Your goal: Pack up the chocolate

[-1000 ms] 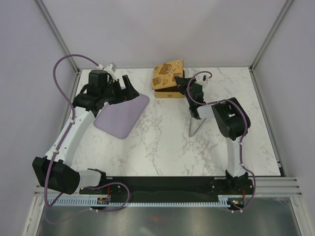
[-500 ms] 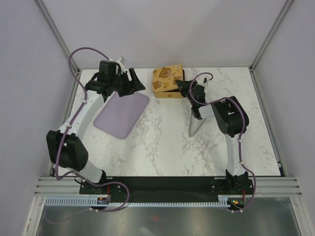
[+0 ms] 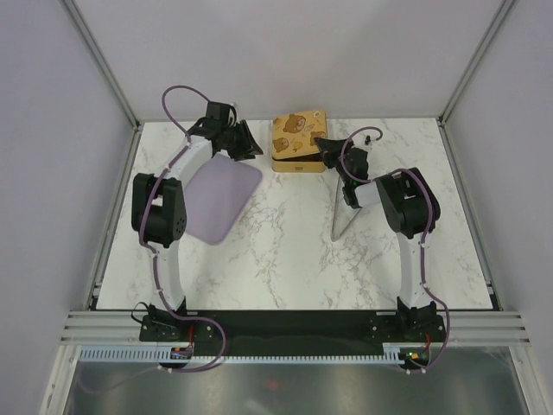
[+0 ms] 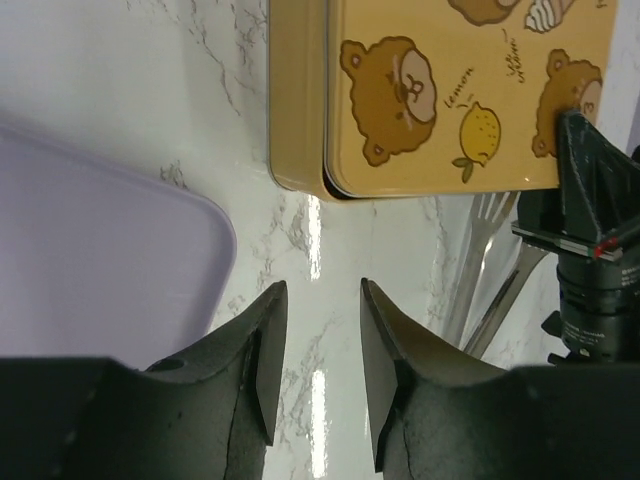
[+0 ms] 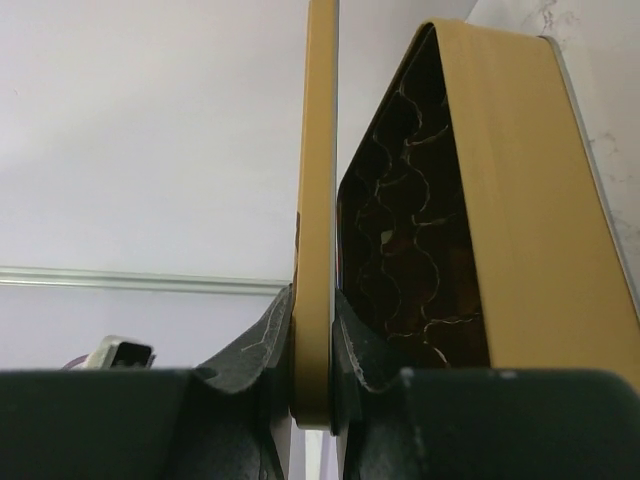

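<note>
Marble table [image 3: 285, 259] holds a tin [image 5: 520, 200]; right gripper [image 5: 315, 335] pinches its lid [image 5: 322, 150], left gripper [image 4: 315, 340] hangs half-open, empty. The chocolate probably sits inside, in dark cups [image 5: 410, 230]. Closing step: lid needs lowering squarely.

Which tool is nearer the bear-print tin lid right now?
Right. The right tool is shut on the tin lid's edge. The left tool hangs apart from it, off its opposite edge, jaws partly open, beside the lilac board.
</note>
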Controlling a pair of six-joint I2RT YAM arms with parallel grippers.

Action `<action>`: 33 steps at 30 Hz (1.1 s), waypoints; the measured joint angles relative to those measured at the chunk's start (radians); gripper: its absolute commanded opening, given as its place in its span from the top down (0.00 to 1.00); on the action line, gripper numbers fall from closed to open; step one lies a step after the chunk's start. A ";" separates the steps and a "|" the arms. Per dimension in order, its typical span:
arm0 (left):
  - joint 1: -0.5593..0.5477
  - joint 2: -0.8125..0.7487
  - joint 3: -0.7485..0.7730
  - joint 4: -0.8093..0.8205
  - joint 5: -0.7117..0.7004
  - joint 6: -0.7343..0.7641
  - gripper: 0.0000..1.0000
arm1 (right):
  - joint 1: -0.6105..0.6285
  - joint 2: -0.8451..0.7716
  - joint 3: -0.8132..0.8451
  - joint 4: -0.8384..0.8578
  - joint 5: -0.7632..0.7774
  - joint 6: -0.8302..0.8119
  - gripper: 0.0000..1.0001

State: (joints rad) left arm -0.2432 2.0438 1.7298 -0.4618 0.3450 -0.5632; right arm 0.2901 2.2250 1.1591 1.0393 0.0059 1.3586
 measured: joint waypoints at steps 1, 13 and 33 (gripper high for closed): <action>0.000 0.031 0.019 0.000 0.001 -0.001 0.59 | -0.002 0.004 0.000 0.000 -0.006 0.003 0.95; 0.000 0.216 0.151 0.029 0.033 -0.011 0.60 | -0.027 0.034 0.004 0.019 -0.056 0.019 0.97; 0.000 0.279 0.179 0.162 0.134 -0.070 0.59 | -0.022 0.055 0.006 0.077 -0.093 0.097 0.99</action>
State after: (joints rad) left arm -0.2432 2.3226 1.9087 -0.3000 0.4789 -0.6331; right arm 0.2684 2.2795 1.1656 1.1160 -0.0868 1.4555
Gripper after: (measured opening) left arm 0.411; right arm 0.241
